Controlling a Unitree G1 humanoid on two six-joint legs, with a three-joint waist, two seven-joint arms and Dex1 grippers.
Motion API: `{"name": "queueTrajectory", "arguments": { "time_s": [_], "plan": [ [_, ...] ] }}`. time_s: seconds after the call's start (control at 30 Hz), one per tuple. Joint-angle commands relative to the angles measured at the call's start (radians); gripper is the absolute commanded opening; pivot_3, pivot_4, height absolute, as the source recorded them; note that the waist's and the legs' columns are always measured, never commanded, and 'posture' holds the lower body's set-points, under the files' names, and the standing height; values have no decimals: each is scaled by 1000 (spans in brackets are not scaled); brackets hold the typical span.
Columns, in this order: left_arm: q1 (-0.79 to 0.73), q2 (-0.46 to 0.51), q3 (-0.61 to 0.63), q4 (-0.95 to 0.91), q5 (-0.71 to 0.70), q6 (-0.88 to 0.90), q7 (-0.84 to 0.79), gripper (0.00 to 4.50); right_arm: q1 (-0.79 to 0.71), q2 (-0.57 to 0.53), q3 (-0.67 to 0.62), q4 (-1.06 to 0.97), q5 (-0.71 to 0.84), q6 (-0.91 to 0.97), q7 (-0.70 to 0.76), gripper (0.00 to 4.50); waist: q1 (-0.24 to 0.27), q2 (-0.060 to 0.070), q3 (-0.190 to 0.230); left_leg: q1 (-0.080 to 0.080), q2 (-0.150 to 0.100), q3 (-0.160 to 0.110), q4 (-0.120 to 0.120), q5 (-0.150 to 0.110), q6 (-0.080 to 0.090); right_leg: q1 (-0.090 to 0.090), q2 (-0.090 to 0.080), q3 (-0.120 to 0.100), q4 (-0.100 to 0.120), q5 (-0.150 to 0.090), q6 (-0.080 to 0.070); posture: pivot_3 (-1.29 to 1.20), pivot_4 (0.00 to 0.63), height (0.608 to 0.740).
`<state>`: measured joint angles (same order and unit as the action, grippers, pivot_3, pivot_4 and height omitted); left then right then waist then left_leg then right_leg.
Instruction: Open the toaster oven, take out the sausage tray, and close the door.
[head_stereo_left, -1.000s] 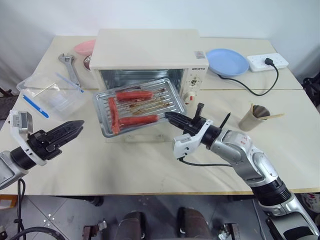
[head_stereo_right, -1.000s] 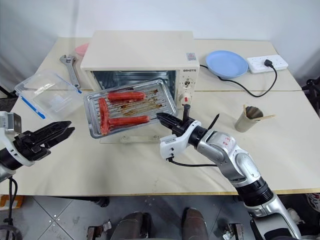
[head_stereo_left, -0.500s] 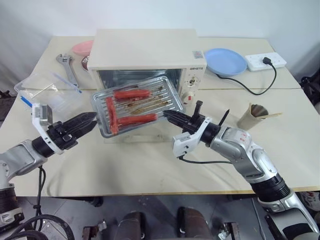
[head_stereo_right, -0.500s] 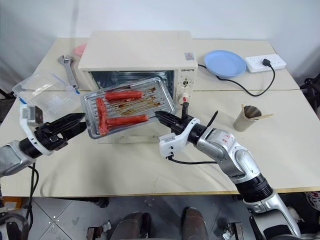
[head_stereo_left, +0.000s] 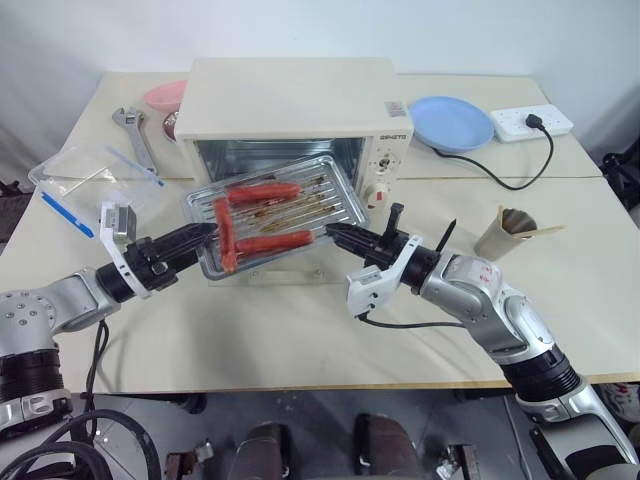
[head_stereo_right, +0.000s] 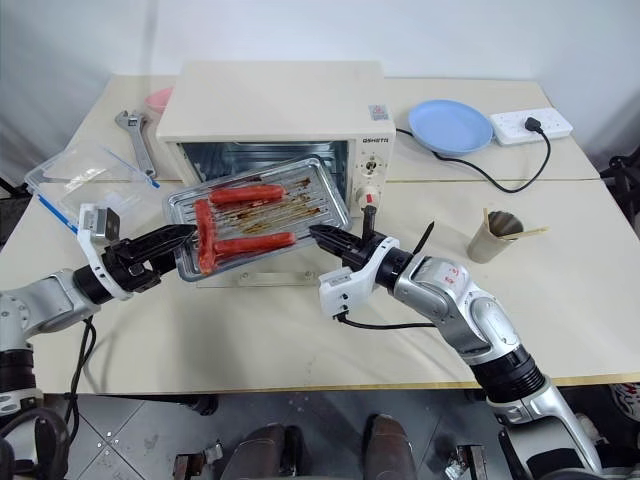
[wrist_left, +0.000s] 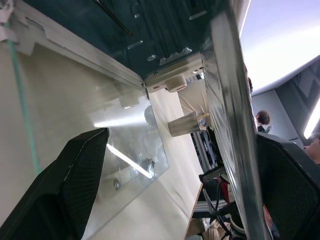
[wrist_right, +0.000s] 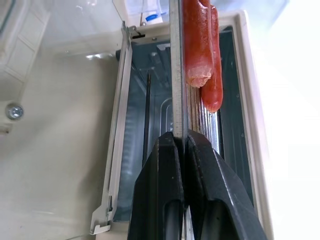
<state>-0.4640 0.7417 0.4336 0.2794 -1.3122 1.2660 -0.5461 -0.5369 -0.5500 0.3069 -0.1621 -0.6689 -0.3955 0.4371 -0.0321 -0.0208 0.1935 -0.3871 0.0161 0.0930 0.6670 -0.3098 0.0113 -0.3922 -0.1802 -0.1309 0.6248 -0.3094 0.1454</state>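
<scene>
The cream-white toaster oven (head_stereo_left: 300, 105) stands at the table's middle back. Its glass door (head_stereo_right: 260, 274) lies folded down flat in front of it. The shiny sausage tray (head_stereo_left: 285, 205), carrying red sausages (wrist_right: 200, 45) and skewers on a wire rack, hangs tilted above the door. My right gripper (head_stereo_left: 335, 232) is shut on the tray's right rim (wrist_right: 178, 75). At the tray's left end my left gripper (head_stereo_left: 207, 233) is open. In the left wrist view the tray's rim (wrist_left: 227, 100) runs between its black fingers (wrist_left: 75, 185), closer to one finger than the other.
A clear plastic box (head_stereo_left: 95, 180) with a blue clip and a wrench (head_stereo_left: 135, 130) lie at the left. A pink bowl (head_stereo_left: 165, 93) sits behind the oven's left corner. Right of the oven are a blue plate (head_stereo_left: 455, 122), a power strip (head_stereo_left: 535, 122) with a cable, and a metal cup (head_stereo_left: 508, 233).
My left arm has swung in from the left, and its open fingers now straddle the tray's left rim. The right gripper has kept still with the tray.
</scene>
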Motion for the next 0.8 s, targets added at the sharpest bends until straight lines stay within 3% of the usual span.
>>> {"name": "queueTrajectory", "arguments": {
  "time_s": [0.03,0.13,0.23,0.63,0.67,0.8],
  "plan": [
    [-15,-7,7,4,24,6,-27,4500,-10,-3,-23,-47,50,-32,-4,40,0,0,0,0,0,0,0,0,0,0,0,0,0,0,0,0,150,740],
    [-13,-16,8,-3,36,19,-30,4500,-6,-4,-23,-51,59,-40,3,40,1,0,0,0,0,0,0,0,0,0,0,0,0,0,0,0,150,740],
    [-3,-22,8,-17,42,35,-28,3907,-7,-3,-27,-49,67,-43,9,0,1,0,0,0,0,0,0,0,0,0,0,0,0,0,0,0,150,740],
    [25,-66,75,-49,0,110,68,198,3,14,-42,-57,113,-37,47,0,1,0,0,0,0,0,0,0,0,0,0,0,0,0,0,0,150,740],
    [26,-70,82,-53,-7,120,83,4,4,17,-44,-60,123,-37,54,0,1,0,0,0,0,0,0,0,0,0,0,0,0,0,0,0,150,740],
    [68,-92,135,-102,-86,161,200,4,19,29,-52,-89,216,-16,108,0,0,0,0,0,0,-1,0,0,0,0,0,0,1,0,0,0,150,740]
  ]
}}
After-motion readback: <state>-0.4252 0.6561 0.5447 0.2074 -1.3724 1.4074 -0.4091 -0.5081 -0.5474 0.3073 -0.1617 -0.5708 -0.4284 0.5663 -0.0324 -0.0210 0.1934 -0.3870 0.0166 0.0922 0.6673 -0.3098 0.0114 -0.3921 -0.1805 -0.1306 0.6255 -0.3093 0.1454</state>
